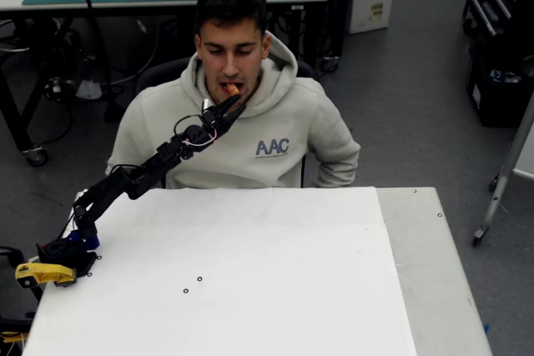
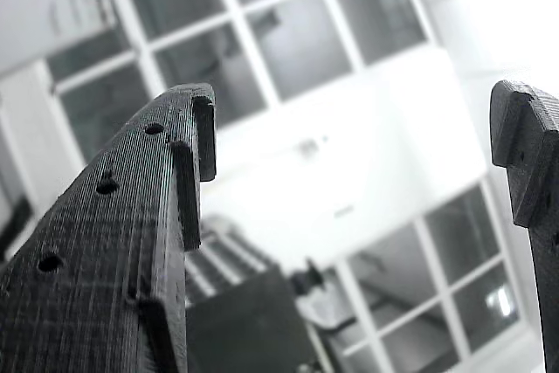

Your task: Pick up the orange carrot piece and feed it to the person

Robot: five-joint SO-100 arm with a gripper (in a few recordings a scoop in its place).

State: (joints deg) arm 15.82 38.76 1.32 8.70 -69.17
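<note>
Seated behind a white bench (image 1: 250, 289), the person (image 1: 242, 122) has the orange carrot piece (image 1: 232, 88) at the mouth. Just below it, the black tool (image 1: 231, 107) reaches upward. In the wrist view its fingers (image 2: 131, 242) stand wide apart, gripping nothing.
</note>
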